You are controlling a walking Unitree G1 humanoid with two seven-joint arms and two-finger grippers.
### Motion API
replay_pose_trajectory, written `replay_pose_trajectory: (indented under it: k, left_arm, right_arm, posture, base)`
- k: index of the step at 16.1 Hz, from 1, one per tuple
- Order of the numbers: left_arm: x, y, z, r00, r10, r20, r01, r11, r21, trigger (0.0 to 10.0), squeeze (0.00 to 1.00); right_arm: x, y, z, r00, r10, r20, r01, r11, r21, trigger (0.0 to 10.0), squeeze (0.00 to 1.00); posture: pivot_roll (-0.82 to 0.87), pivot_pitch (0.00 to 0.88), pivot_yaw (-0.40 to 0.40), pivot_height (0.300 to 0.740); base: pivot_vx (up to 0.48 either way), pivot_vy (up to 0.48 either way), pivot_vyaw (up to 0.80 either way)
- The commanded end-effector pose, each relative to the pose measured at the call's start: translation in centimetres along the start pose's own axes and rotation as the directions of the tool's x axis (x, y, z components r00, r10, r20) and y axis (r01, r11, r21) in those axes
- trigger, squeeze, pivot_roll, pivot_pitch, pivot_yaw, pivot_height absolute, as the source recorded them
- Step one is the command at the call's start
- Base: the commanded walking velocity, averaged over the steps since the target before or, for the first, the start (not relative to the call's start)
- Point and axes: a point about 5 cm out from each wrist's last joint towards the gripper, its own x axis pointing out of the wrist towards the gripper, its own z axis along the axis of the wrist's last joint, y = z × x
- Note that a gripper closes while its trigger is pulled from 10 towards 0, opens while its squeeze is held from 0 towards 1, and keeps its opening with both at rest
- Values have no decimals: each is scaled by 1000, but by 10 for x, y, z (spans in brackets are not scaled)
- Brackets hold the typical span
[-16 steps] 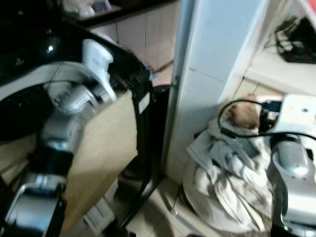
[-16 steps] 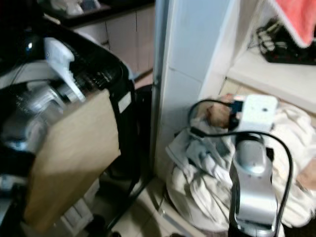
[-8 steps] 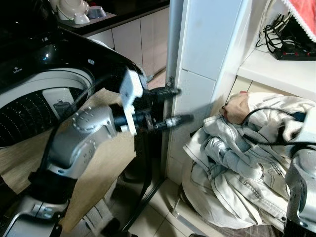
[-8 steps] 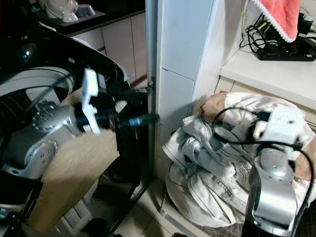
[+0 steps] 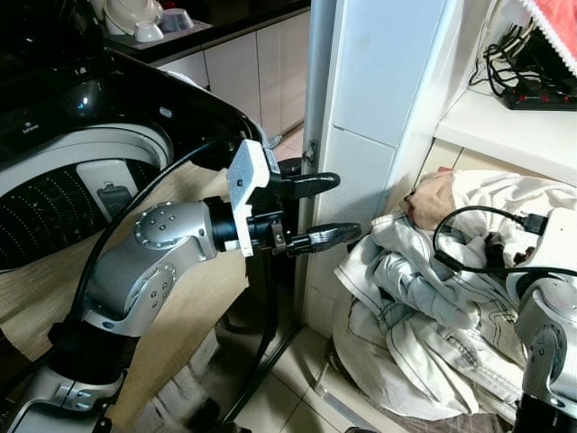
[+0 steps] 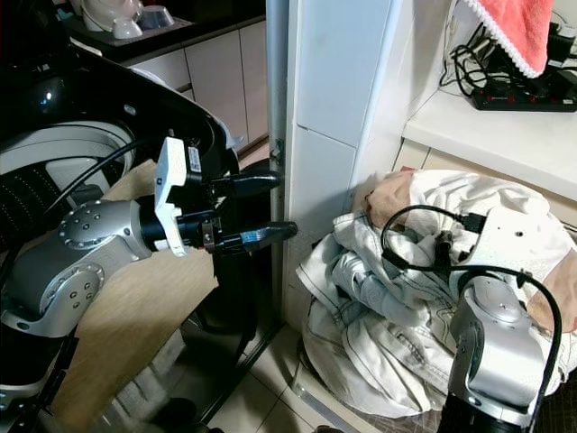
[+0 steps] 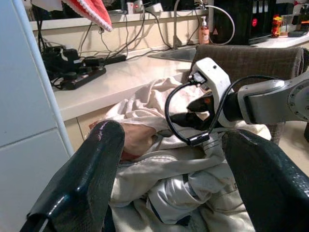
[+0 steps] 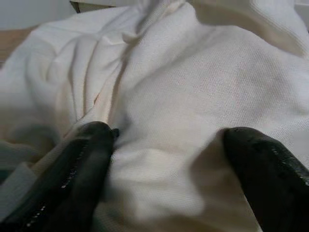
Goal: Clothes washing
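Note:
A heap of white and pale denim clothes point(image 5: 424, 307) lies on a chair to the right of the white pillar, with a pink garment point(image 5: 431, 200) at its top. My left gripper point(image 5: 338, 207) reaches across in front of the pillar toward the heap, open and empty. The right gripper point(image 8: 164, 145) is pushed down into the heap, open, its fingers point(image 8: 87, 159) pressing on white cloth. It also shows over the clothes in the left wrist view point(image 7: 190, 113). The top-loading washing machine point(image 5: 63, 171) stands at the left with its drum uncovered.
The white pillar point(image 5: 379, 90) stands between the washer and the heap. A shelf with a power strip point(image 5: 536, 90) and a red towel point(image 6: 514, 27) is above the heap. A tan sheet point(image 5: 180, 307) hangs down the washer's front. Dishes point(image 5: 135, 18) sit on the far counter.
My left arm has swung from over the washer out to the right, its open gripper now in front of the pillar. The right arm has sunk lower into the heap. The camera has shifted.

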Motion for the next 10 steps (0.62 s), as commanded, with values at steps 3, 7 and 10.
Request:
replay_pose_trajectory:
  k: [3,7,10]
  left_arm:
    - [-2,-2,1,1000,8,-12,-8,1000,6,10000,0]
    - [-2,-2,2,1000,8,-16,-8,1000,1,10000,0]
    - [-2,-2,2,1000,5,-17,-5,1000,-2,10000,0]
  right_arm:
    - [1,4,-2,1000,14,-18,-13,1000,28,0,0]
    - [1,4,0,1000,14,-14,-14,999,47,0,0]
    - [1,4,0,1000,15,-13,-14,998,58,0,0]
  posture:
    - [-122,0,13,740]
    - [-122,0,14,740]
    - [-123,0,13,740]
  base:
    - [0,0,0]
    - [0,0,0]
    - [0,0,0]
